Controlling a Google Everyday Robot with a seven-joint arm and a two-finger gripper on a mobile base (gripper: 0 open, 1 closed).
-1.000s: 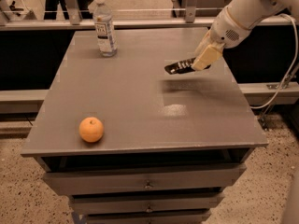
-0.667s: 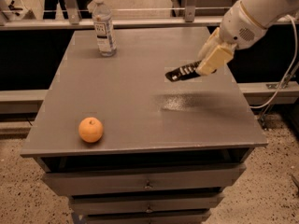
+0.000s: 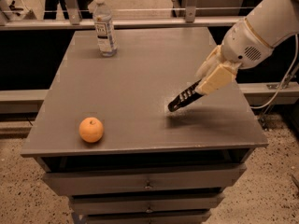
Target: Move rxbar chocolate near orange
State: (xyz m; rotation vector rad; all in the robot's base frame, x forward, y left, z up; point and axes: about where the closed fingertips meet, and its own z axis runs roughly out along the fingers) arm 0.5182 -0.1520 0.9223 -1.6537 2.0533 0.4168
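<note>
The orange (image 3: pixel 91 129) sits near the front left edge of the grey table (image 3: pixel 140 78). My gripper (image 3: pixel 209 81) is over the right side of the table, shut on the rxbar chocolate (image 3: pixel 183 97), a black bar with white lettering. The bar sticks out to the lower left of the fingers, tilted, its free end just above the tabletop with a shadow beneath. The bar is well to the right of the orange.
A clear water bottle (image 3: pixel 104 26) stands upright at the back left of the table. Drawers (image 3: pixel 145 183) run below the tabletop. A metal rail (image 3: pixel 140 22) runs behind the table. A cable (image 3: pixel 280 90) hangs at the right.
My gripper has carried the bar toward the table's front at about the same height. The orange and bottle have not moved.
</note>
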